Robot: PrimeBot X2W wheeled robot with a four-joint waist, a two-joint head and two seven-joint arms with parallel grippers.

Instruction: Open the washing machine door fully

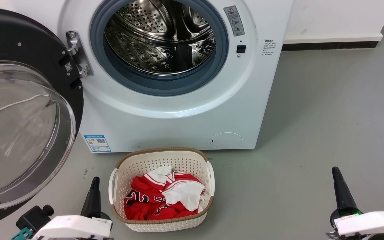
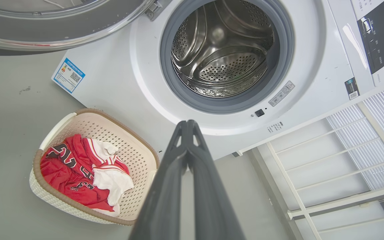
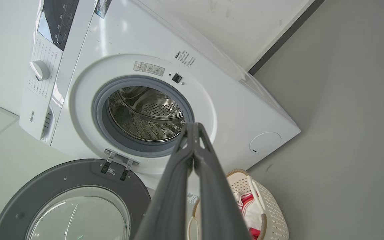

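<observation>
the washing machine door is swung wide to our left, hinged on the washing machine front. our left gripper and right gripper both show fingertips pressed together, holding nothing. open grey floor lies to our right; a basket sits just before the machine. the brand mark reads "hisense"; the blue label is too small to read.

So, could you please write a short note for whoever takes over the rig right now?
Left gripper: shut, empty, clear of the machine.
Right gripper: shut, empty, also clear.
Large round black-rimmed glass door: swung wide to the left of the white front-loading washing machine, steel drum exposed.
Done: door looks fully open.
To do: probably nothing beyond confirming that.
</observation>
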